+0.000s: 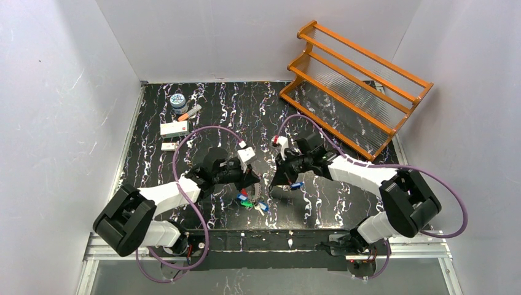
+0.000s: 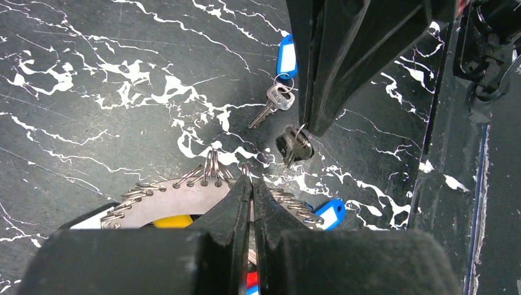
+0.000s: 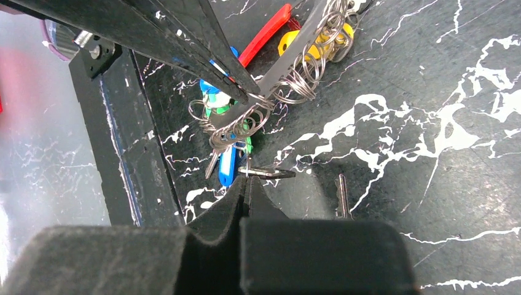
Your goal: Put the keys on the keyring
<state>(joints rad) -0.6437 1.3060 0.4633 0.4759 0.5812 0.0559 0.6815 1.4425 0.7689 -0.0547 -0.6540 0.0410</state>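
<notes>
One black-headed key is held pinched in the right gripper near the keyring clenched by the left gripper, so threading is judged next, needing fine alignment.

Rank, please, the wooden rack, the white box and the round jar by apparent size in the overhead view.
1. wooden rack, by far.
2. white box.
3. round jar; box and jar look nearly alike, so unsure.
</notes>
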